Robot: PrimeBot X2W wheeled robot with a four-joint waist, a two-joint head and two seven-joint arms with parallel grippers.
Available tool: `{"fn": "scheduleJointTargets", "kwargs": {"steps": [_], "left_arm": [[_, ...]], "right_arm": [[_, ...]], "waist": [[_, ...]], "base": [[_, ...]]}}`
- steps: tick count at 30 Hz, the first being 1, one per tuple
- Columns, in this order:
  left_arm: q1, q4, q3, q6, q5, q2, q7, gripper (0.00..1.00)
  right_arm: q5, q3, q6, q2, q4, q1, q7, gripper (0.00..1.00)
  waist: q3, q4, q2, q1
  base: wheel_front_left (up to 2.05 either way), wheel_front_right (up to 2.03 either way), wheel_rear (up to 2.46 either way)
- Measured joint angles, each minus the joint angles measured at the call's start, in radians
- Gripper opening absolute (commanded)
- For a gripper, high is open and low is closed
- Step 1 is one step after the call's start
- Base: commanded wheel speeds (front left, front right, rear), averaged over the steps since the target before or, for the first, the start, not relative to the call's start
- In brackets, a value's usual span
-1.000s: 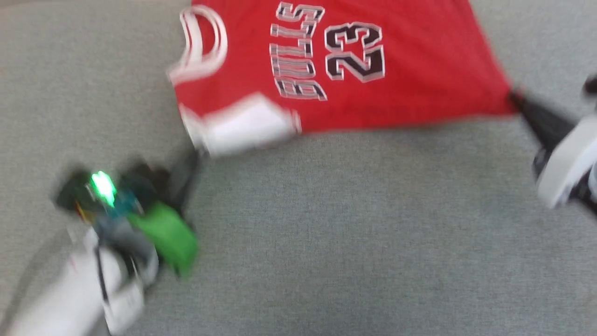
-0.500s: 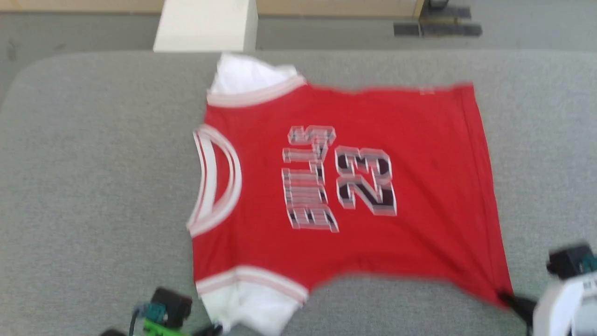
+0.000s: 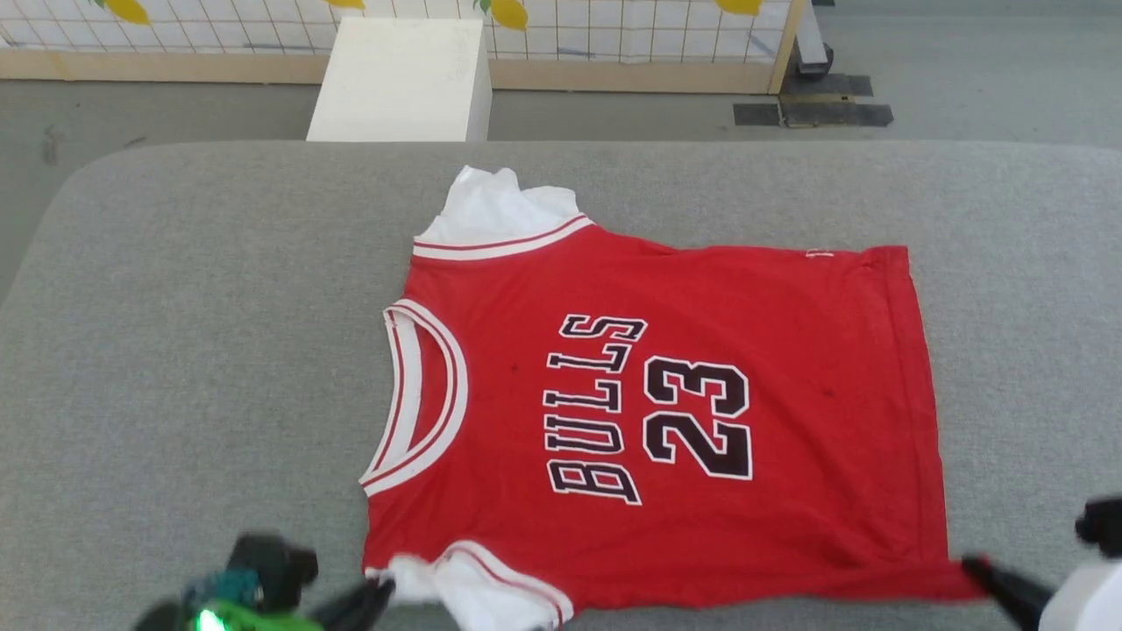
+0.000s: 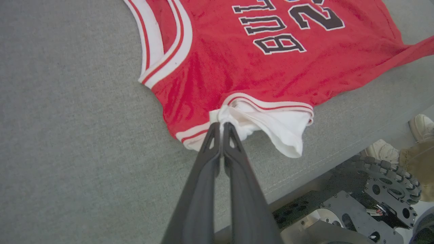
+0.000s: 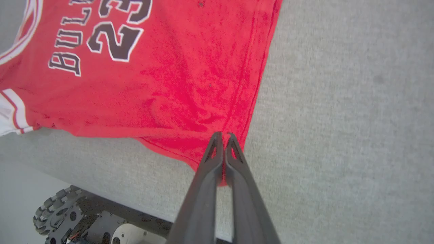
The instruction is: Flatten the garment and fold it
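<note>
The red garment (image 3: 666, 412) lies spread face up on the grey table (image 3: 219, 350), collar to the left, black "BULLS 23" on the chest. One white sleeve sticks out at the far edge, the other at the near edge. My left gripper (image 3: 386, 589) is shut on the near white sleeve (image 4: 268, 123), its fingertips (image 4: 222, 126) pinching the bunched cloth. My right gripper (image 3: 971, 565) is shut on the near hem corner (image 5: 203, 142) of the garment, which is drawn into a point toward the table's front edge.
A white box (image 3: 399, 79) stands on the floor beyond the table, before a low gridded fence (image 3: 614, 35). The robot's wheeled base (image 4: 356, 203) shows below the table's front edge, and a person's shoes (image 4: 420, 127) are on the floor beside it.
The head camera has tilted up, so the whole garment and the floor beyond came into view. Both grippers keep their hold, now near the table's front edge, and the garment lies flatter.
</note>
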Motion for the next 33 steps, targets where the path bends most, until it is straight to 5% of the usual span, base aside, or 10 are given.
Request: {"fn": "scheduleJointTargets", "kwargs": {"steps": [5,11,22,23,24,26,27,33], "left_arm": [[-0.276,0.019,0.058,-0.089,0.057,-0.005,0.004,0.00],[-0.475,0.174,0.094,-0.146,0.068,-0.093,-0.042,0.00],[-0.595,0.539,0.002,-0.226,0.102,-0.250,-0.076,0.00],[-0.599,0.568,-0.002,-0.229,0.104,-0.267,-0.086,0.00],[-0.603,0.594,-0.005,-0.230,0.103,-0.283,-0.094,0.04],[-0.613,0.628,-0.009,-0.238,0.103,-0.302,-0.108,0.79],[-0.620,0.652,-0.009,-0.239,0.103,-0.312,-0.122,0.98],[-0.620,0.686,0.019,-0.237,0.102,-0.335,-0.241,1.00]], "right_arm": [[-0.042,0.032,0.000,-0.077,-0.014,-0.265,-0.004,0.00],[-0.048,0.101,0.000,-0.111,0.095,-0.479,-0.005,0.00],[-0.048,0.223,0.000,-0.098,0.343,-0.607,-0.021,0.00],[-0.045,0.226,0.000,-0.099,0.359,-0.612,-0.028,0.20],[-0.039,0.227,0.000,-0.099,0.371,-0.621,-0.038,1.00],[-0.034,0.231,0.000,-0.098,0.388,-0.634,-0.053,1.00],[-0.030,0.236,0.000,-0.098,0.397,-0.640,-0.062,1.00],[0.005,0.223,0.000,-0.101,0.376,-0.640,-0.129,1.00]], "waist": [[0.063,-0.009,0.0000,0.0000],[0.143,-0.020,0.0000,0.0000],[0.260,-0.025,0.0000,0.0001],[0.264,-0.023,0.0000,0.0000],[0.266,-0.020,0.0000,0.0001],[0.264,-0.017,0.0000,0.0001],[0.259,-0.015,0.0000,0.0001],[0.214,-0.015,0.0000,0.0001]], "base": [[0.00,0.00,0.00],[0.00,0.00,0.00],[0.00,0.00,0.00],[0.00,0.00,0.00],[0.00,0.00,0.00],[0.00,0.00,0.00],[0.00,0.00,0.00],[0.00,0.00,0.00]]}}
